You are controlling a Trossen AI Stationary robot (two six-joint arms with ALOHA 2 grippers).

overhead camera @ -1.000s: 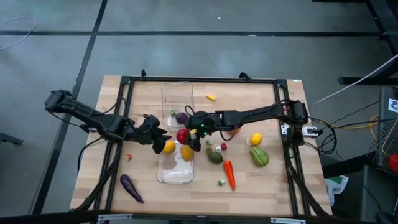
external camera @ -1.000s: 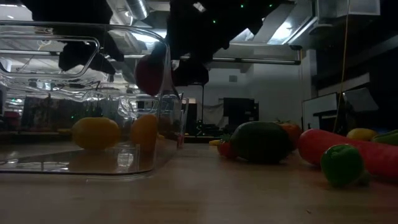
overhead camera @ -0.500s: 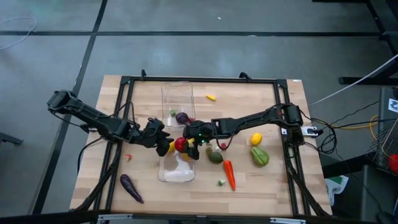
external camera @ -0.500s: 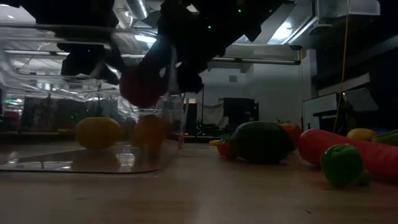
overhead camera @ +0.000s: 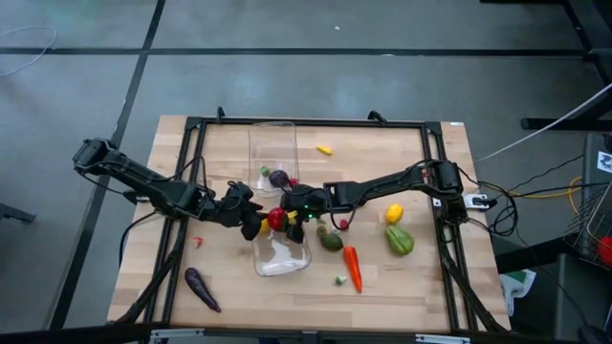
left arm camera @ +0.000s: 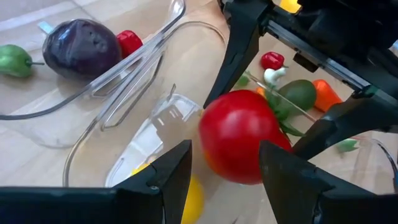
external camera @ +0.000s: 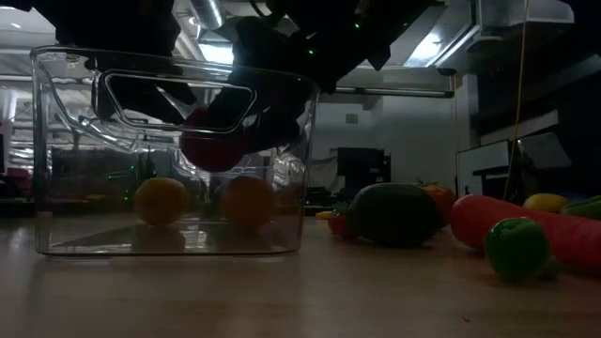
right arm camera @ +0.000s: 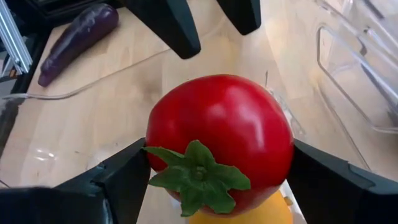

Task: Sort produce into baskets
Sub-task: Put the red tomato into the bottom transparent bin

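A: While the right claw (overhead camera: pixel 284 219) grips a red tomato (overhead camera: pixel 276 220) above the near basket (overhead camera: pixel 283 258), the left claw (overhead camera: pixel 251 223) waits open beside it.

B: In the low view, two yellow fruits (external camera: pixel 161 201) lie inside. The carrot (overhead camera: pixel 352 268), avocado (overhead camera: pixel 330 241) and aubergine (overhead camera: pixel 201 289) are unsorted on the bench (overhead camera: pixel 411 287).

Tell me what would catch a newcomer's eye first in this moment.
A bright red tomato stands out, pinched in the right gripper over the clear bin near the table's middle. The left gripper hovers open right beside it at the same bin, which already holds two yellow fruits. Loose produce, including a carrot, lies scattered on the table's right half.
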